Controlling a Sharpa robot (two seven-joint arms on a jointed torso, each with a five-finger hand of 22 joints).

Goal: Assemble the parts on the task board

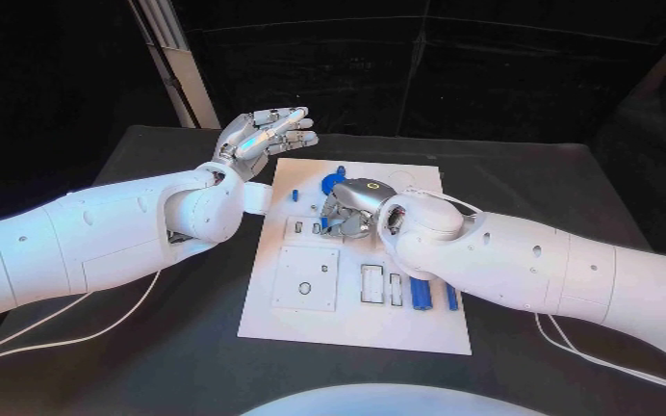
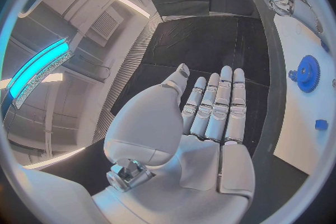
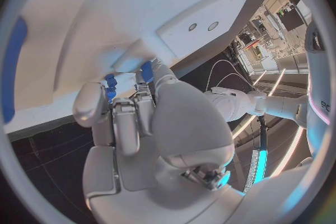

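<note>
We see the left robot hand [image 1: 267, 136] raised, fingers straight and together, holding nothing. Our right robot hand [image 1: 352, 206] is turned down, fingers curled around a small blue part [image 3: 111, 84].

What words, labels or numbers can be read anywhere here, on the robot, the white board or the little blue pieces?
No text can be read with confidence.
Left hand and right hand: no markings visible.
Task board: outlines and cut-outs, no lettering legible.
Blue gear and other blue parts: plain, no numbers visible.
Robot's body, seen in the right wrist view: dark characters at the picture's rim, cut off and too blurred to read.
</note>
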